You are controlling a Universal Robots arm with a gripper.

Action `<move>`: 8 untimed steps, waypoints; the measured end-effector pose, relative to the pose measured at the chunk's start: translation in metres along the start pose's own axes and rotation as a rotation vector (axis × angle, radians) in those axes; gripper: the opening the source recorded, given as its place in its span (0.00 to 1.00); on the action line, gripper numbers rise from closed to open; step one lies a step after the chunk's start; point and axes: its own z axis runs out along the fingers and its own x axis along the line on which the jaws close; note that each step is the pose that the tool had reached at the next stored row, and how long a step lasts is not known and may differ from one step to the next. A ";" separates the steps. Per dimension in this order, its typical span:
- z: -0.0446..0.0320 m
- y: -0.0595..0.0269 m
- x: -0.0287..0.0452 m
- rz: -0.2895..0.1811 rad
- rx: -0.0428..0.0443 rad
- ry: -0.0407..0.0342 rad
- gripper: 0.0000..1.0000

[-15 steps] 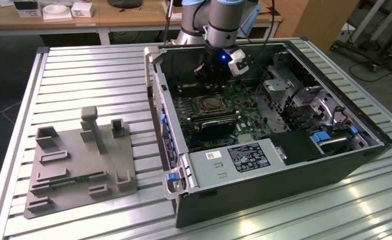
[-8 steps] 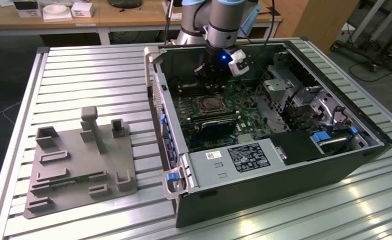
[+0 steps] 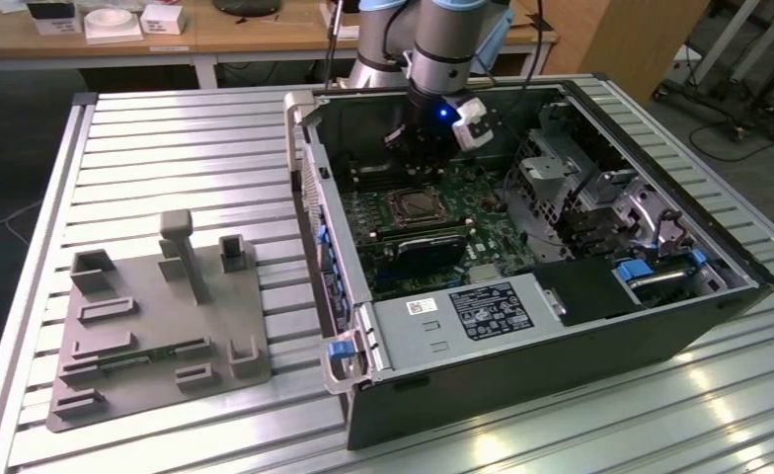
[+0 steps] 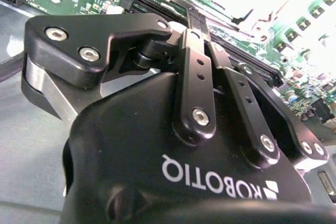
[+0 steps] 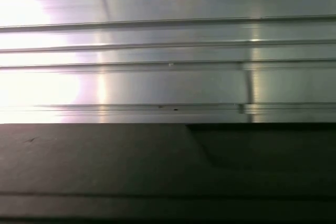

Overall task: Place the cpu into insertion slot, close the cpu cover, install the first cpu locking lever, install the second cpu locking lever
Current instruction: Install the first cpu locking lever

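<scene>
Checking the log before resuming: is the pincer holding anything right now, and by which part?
It cannot be told: the pincer hangs shut inside the computer case above the insertion slot, and whether anything is between its tips can't be made out.

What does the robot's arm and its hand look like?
The arm is a thick grey tube with a pale blue cap at a joint. A small blue light glows near its wrist. The gripper is black, with flat linked bars, shiny silver screws and white lettering.

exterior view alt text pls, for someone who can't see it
A robot arm reaches down into an open computer case on a slatted metal table, its pincer above the motherboard's CPU socket. A grey fixture plate lies at the exterior view's left.
</scene>
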 end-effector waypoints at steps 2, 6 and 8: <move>0.0000 0.0001 -0.0008 0.000 -0.0010 0.0001 0.11; 0.0001 0.0003 -0.0023 0.000 -0.0021 0.0002 0.11; 0.0002 0.0003 -0.0026 0.000 -0.0028 0.0002 0.11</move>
